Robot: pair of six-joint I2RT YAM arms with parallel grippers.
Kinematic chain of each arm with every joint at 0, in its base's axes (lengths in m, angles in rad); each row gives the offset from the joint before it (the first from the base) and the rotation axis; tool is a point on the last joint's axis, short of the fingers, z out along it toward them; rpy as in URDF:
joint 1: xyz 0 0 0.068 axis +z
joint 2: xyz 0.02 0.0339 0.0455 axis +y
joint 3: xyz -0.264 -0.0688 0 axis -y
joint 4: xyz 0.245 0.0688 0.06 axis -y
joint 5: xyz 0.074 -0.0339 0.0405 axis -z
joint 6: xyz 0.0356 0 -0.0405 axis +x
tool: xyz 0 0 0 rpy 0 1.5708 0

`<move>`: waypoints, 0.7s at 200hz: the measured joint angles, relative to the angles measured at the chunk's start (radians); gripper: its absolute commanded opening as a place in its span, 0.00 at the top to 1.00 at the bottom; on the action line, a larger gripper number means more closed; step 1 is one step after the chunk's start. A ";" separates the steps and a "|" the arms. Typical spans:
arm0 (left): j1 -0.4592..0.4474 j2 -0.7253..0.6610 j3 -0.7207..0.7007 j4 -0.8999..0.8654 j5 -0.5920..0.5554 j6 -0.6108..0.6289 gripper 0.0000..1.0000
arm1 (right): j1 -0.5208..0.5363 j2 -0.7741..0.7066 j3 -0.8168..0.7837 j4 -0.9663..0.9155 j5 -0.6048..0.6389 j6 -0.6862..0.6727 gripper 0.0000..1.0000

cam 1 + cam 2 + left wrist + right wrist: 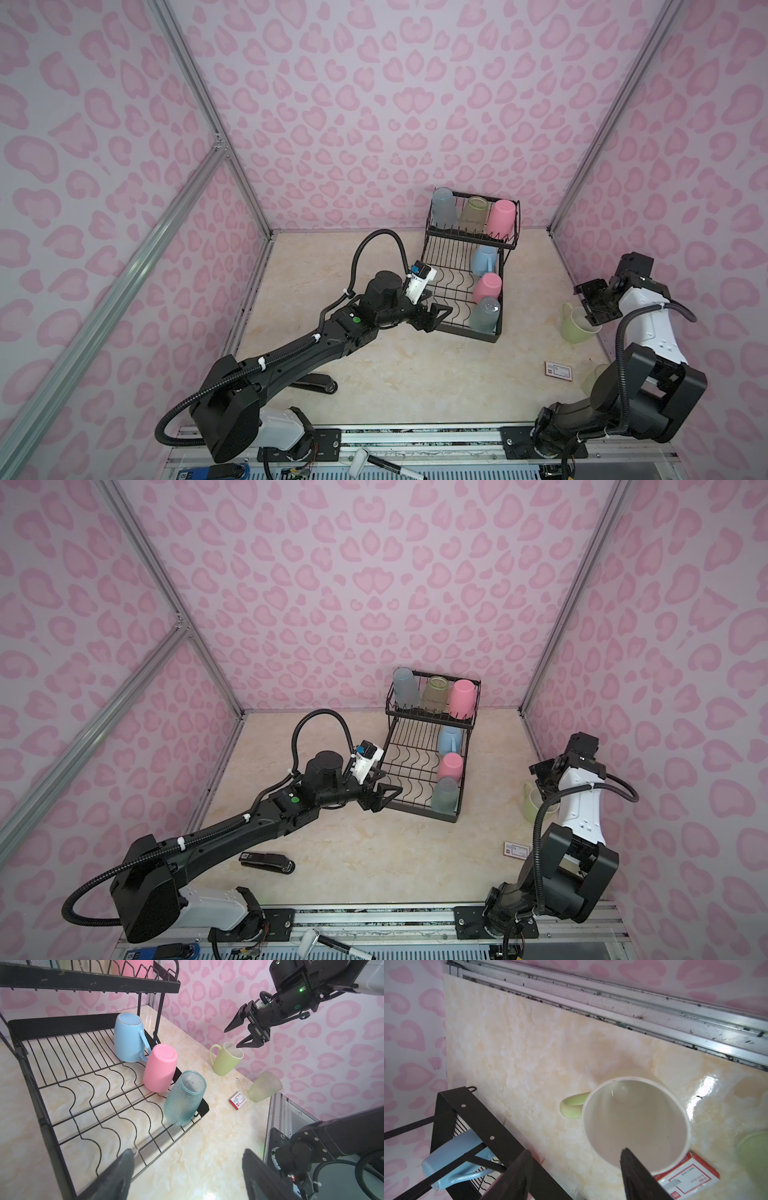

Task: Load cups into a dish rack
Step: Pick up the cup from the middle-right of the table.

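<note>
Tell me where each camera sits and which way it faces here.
Top views: high above the robot's base, looking down and forward at the dish rack; the left arm and right arm show, the left hand by the rack.
Left wrist: beside the rack, facing across its lower grid toward the green mug and the right hand; its own open hand shows.
Right wrist: over the green mug, looking down into it; its own open hand shows.
Shared: both wrist views show the green mug and blue mug.
</note>
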 measured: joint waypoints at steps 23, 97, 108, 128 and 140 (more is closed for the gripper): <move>0.002 0.005 0.000 -0.010 0.000 0.000 0.17 | 0.000 0.019 0.005 -0.014 0.026 -0.024 0.34; 0.007 0.011 0.000 -0.011 -0.002 0.000 0.17 | -0.011 0.077 -0.002 -0.005 0.027 -0.026 0.35; 0.009 0.011 0.000 -0.011 -0.002 0.000 0.17 | -0.011 0.084 -0.002 0.002 0.025 -0.007 0.36; 0.011 0.011 0.000 -0.011 -0.002 0.000 0.17 | -0.013 0.101 0.000 0.011 0.025 0.006 0.36; 0.011 0.011 0.000 -0.011 -0.002 0.000 0.17 | -0.013 0.108 0.000 0.018 0.026 0.019 0.36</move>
